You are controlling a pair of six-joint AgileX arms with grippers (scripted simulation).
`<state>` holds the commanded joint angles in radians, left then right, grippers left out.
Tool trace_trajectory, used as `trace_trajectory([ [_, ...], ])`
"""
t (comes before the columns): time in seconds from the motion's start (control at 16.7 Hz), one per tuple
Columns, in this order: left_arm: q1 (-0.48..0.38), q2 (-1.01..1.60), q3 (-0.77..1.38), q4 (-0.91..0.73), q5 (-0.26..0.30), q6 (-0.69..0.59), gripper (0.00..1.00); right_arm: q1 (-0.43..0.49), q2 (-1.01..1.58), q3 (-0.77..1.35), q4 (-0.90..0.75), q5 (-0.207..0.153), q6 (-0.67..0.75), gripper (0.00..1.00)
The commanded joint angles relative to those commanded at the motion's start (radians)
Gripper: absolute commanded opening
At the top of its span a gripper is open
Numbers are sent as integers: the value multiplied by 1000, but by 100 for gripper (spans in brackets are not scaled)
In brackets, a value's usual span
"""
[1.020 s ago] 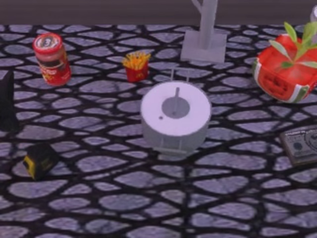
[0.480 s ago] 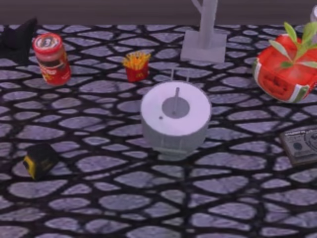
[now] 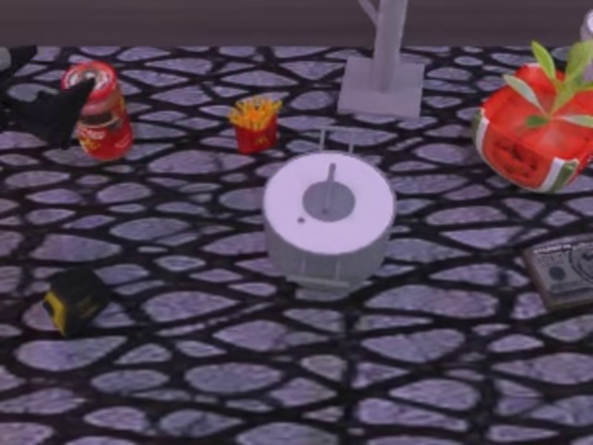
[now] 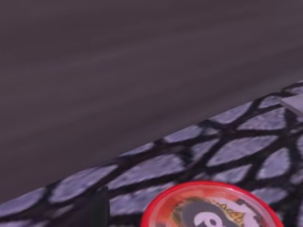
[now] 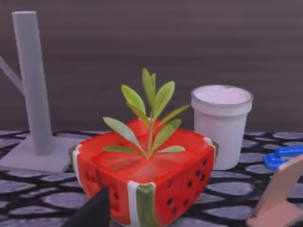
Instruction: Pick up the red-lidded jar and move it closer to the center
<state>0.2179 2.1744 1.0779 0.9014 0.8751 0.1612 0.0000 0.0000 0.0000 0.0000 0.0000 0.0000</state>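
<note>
The red-lidded jar (image 3: 100,113) stands upright at the table's far left, with a red label and dark contents. My left gripper (image 3: 74,111) is at the jar's left side, open, and its black fingers reach over the lid's edge. In the left wrist view the red lid (image 4: 210,208) with its white mark lies just below the camera, and one dark finger (image 4: 99,208) stands beside it, apart from the rim. The other finger is out of view. My right arm is out of the top view. Its wrist view shows one dark fingertip (image 5: 97,208) set wide of the middle, holding nothing.
A fries carton (image 3: 255,125) stands right of the jar. A white round drum (image 3: 329,218) fills the centre, with a grey stand (image 3: 382,79) behind it. The watermelon planter (image 3: 533,134) and a grey flat item (image 3: 565,269) are at the right; a black-yellow box (image 3: 76,298) at front left.
My left gripper travelled from the table's left edge up to the far left corner, then came in against the jar's left side. The jar has not moved.
</note>
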Motion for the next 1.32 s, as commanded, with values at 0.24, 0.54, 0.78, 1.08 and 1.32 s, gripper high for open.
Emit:
trace_trajectory([
  [0.24, 22, 216, 108, 90, 87, 16, 100, 0, 0, 0, 0, 0, 0, 100],
  [0.54, 34, 332, 165, 138, 134, 25, 100, 0, 0, 0, 0, 0, 0, 100],
  [0.78, 34, 332, 165, 138, 134, 25, 100, 0, 0, 0, 0, 0, 0, 100],
  [1.08, 0, 358, 219, 122, 101, 13, 100, 0, 0, 0, 0, 0, 0, 100],
  [1.32, -50, 406, 310, 95, 53, -6, 100, 0, 0, 0, 0, 0, 0, 100],
])
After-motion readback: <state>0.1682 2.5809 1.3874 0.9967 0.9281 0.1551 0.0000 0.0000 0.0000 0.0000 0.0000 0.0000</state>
